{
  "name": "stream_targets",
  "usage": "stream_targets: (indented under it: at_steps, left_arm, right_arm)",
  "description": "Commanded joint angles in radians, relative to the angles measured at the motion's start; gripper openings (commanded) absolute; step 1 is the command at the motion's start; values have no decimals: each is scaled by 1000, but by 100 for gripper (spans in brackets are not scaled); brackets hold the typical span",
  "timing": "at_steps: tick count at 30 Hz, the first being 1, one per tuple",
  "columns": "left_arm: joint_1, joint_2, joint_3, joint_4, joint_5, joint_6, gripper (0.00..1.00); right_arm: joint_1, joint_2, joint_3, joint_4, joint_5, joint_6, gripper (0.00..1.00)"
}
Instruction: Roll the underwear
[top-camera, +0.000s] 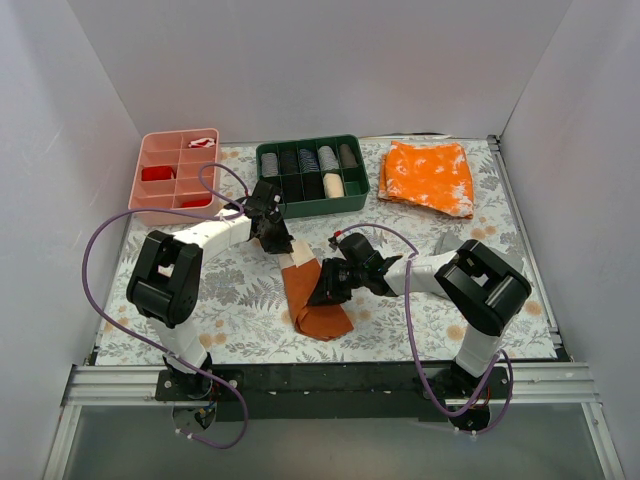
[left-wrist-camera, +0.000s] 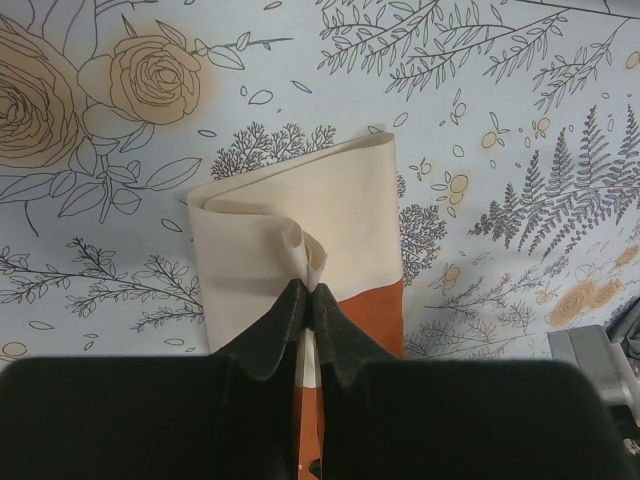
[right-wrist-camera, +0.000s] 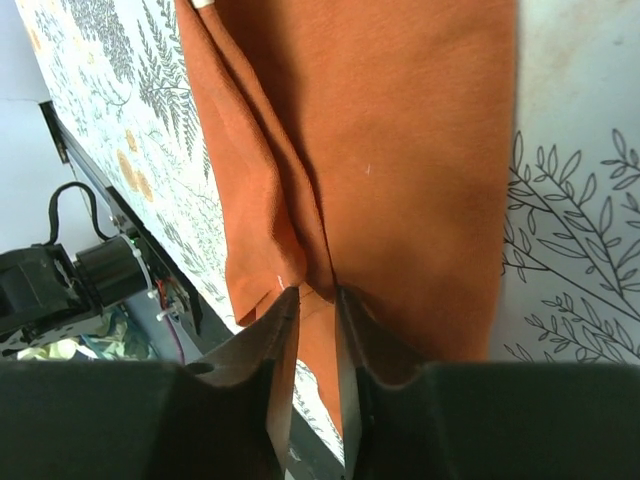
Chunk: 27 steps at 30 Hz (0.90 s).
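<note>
Top external view: underwear (top-camera: 320, 318) lies mid-frame, long axis running from upper left to lower right. Its cream upper end is pinched by left gripper (top-camera: 285, 252); right gripper is opening at its rust middle.

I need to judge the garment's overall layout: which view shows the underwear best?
The top external view: the underwear lies there nearly whole, cream end far, rust end near. The left wrist view shows mostly its folded cream end; the right wrist view shows only rust cloth, close up.
</note>
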Motion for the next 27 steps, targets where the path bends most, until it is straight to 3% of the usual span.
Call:
stream_targets:
  at_steps: [1,3,18,20,27]
  left_arm:
    - [-1,-7,5,8,-2,6,0]
    - [-1,-6,7,10,0,5,0]
    - [-1,-1,12,18,14,6,0]
    - [-1,-1,12,21,17,6,0]
    - [-1,-6,10,22,15,8,0]
  right_arm:
    - [0,-2,16,43,-13,1,32]
    - [0,-4,15,46,-10,6,39]
    - [15,-23,-2,117,-13,66,41]
    - [15,-17,1,112,-18,67,46]
    - [25,-10,19,59,0,55,48]
